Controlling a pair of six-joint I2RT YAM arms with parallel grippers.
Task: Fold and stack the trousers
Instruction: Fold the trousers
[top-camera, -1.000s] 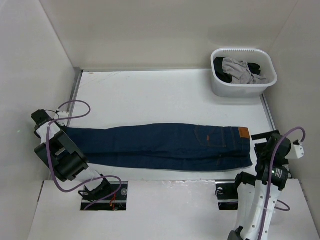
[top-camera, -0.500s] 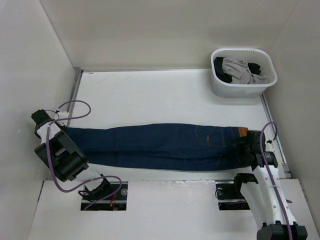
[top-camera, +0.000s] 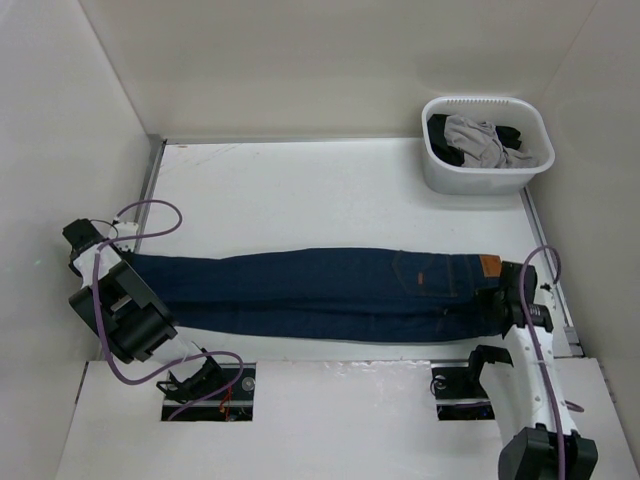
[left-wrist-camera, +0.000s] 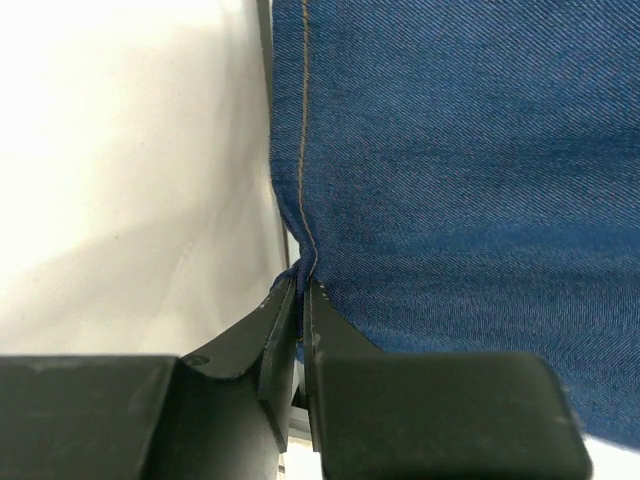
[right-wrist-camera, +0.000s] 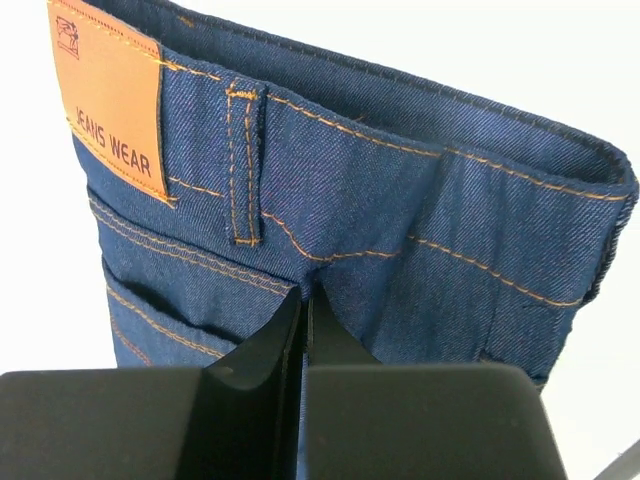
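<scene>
The trousers (top-camera: 320, 290), dark navy jeans folded lengthwise, lie stretched across the table, waistband with tan patch (top-camera: 489, 265) at the right. My left gripper (top-camera: 122, 262) is shut on the hem end at the far left; in the left wrist view its fingertips (left-wrist-camera: 302, 285) pinch the denim (left-wrist-camera: 450, 150) at an orange seam. My right gripper (top-camera: 500, 300) is shut on the waist end; in the right wrist view it (right-wrist-camera: 304, 295) pinches the cloth below a belt loop (right-wrist-camera: 243, 165), beside the tan label (right-wrist-camera: 108, 95).
A white basket (top-camera: 487, 170) at the back right holds a light grey garment (top-camera: 480, 140) and a black one (top-camera: 445, 140). White walls close in the table on three sides, close to both grippers.
The right arm swung in from the right edge onto the waistband and its gripper closed on the denim. The left gripper has kept its hold on the hem.
</scene>
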